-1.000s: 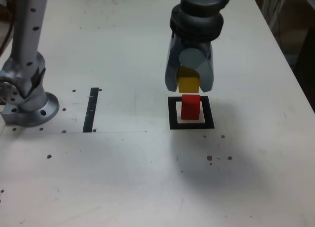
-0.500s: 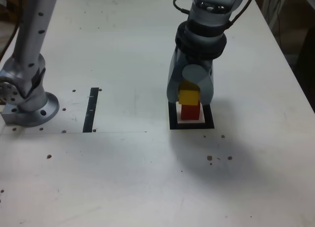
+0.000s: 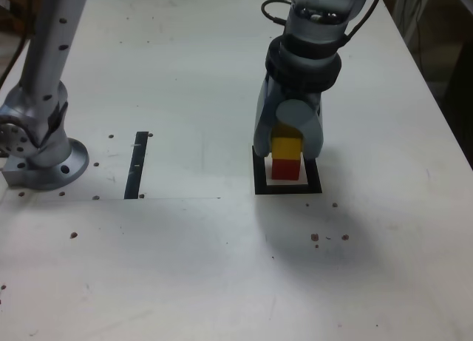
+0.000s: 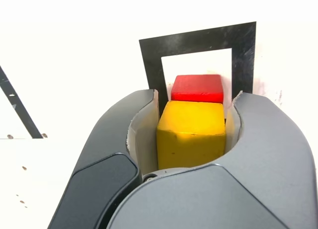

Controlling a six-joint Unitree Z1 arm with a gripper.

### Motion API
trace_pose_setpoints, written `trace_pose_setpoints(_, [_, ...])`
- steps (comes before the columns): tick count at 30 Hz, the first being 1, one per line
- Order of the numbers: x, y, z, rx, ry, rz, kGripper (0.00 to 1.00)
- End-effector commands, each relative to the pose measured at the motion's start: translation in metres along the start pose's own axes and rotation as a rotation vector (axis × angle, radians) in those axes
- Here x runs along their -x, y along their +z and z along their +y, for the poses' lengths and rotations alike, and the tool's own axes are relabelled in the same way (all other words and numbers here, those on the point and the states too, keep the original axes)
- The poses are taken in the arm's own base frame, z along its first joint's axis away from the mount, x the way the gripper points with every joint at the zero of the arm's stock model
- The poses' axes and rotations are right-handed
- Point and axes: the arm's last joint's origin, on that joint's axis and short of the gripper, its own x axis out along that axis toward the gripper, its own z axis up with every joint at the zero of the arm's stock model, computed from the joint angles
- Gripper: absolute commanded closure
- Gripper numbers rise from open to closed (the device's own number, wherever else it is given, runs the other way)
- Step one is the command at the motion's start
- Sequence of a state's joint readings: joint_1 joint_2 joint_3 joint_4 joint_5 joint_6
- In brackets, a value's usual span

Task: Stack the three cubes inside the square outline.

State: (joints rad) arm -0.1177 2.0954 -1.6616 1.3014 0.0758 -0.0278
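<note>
wrist view shows the gripper clamped on the yellow cube, seemingly resting atop the red cube inside the square outline.

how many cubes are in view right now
2. The yellow cube is in the claw, on the red cube inside the square outline. No green cube shows.

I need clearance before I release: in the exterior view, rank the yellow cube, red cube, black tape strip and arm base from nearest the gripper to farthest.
1. yellow cube: held between the fingers of the gripper.
2. red cube: directly under the yellow one, inside the square outline.
3. black tape strip: toward the exterior view's left.
4. arm base: far at the exterior view's left.
</note>
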Motion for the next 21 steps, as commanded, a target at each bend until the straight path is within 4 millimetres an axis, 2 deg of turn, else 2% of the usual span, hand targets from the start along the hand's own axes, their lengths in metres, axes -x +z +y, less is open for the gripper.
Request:
trace_pose_setpoints(1, [-0.0024,0.0012,0.0007,0.000,-0.001,0.005,0.80])
trace_pose_setpoints(6, [-0.0045,0.0024,0.0014,0.001,0.000,0.009,0.73])
trace_pose_setpoints(9, [-0.0048,0.0021,0.0023,0.000,0.000,0.015,0.60])
trace_pose_setpoints(15, [-0.0057,0.0017,0.0043,-0.005,0.003,0.019,0.24])
trace_pose_setpoints(17, [-0.0058,0.0020,0.0044,-0.006,0.006,0.016,0.16])
trace_pose_setpoints(21, [-0.0058,0.0023,0.0045,-0.007,0.009,0.013,0.09])
